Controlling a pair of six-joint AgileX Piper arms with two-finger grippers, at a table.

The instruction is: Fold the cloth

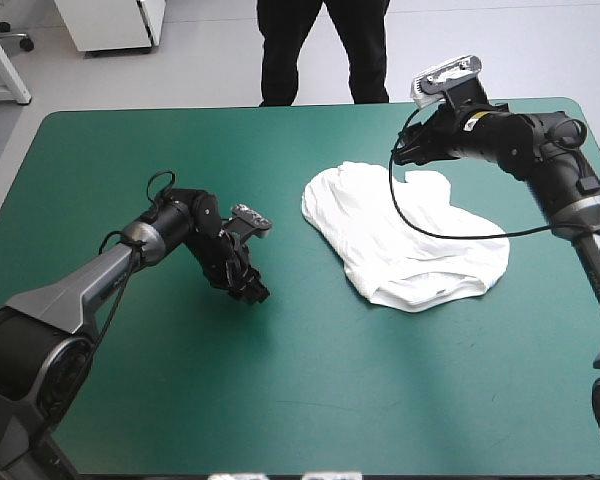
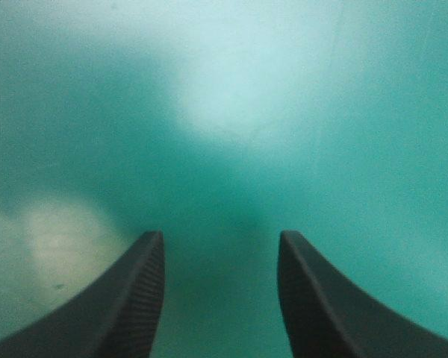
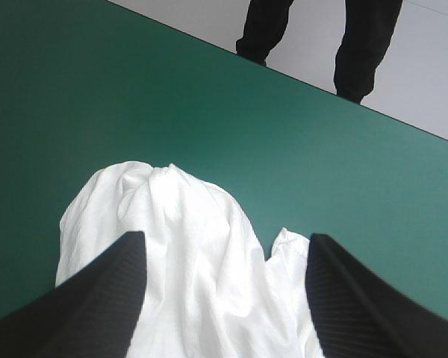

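High view first: where does each tool sit?

Well left of the middle, the left tool (image 1: 250,290) points down at the teal-green tabletop (image 1: 280,400), well apart from the T-shirt (image 1: 410,240). The right tool (image 1: 402,152) hangs over the T-shirt's far edge, toward the tabletop's far right corner.

And the T-shirt itself?

It is white and loosely spread, with creases, and lies right of the middle. Its long axis runs on a slant, from a far end nearer the tabletop's middle to a near end toward the right edge. I cannot tell which end is the collar.

Left wrist view, then: how wide is that tool?

Here the left tool (image 2: 220,239) stands open, its black fingers (image 2: 142,298) clearly apart. Only bare teal-green tabletop (image 2: 343,112) lies between and ahead of them, so it grips nothing. I cannot tell whether the tips touch the surface.

Right wrist view?

Here the right tool (image 3: 224,239) is open too, and wide, each finger well out to its side. The T-shirt (image 3: 172,216) lies between and under the fingers, and a rumpled, rounded lobe of it reaches ahead of the tips. Bare tabletop (image 3: 134,89) runs beyond it to the far edge. The cloth is not pinched. I cannot tell whether the fingers touch it.
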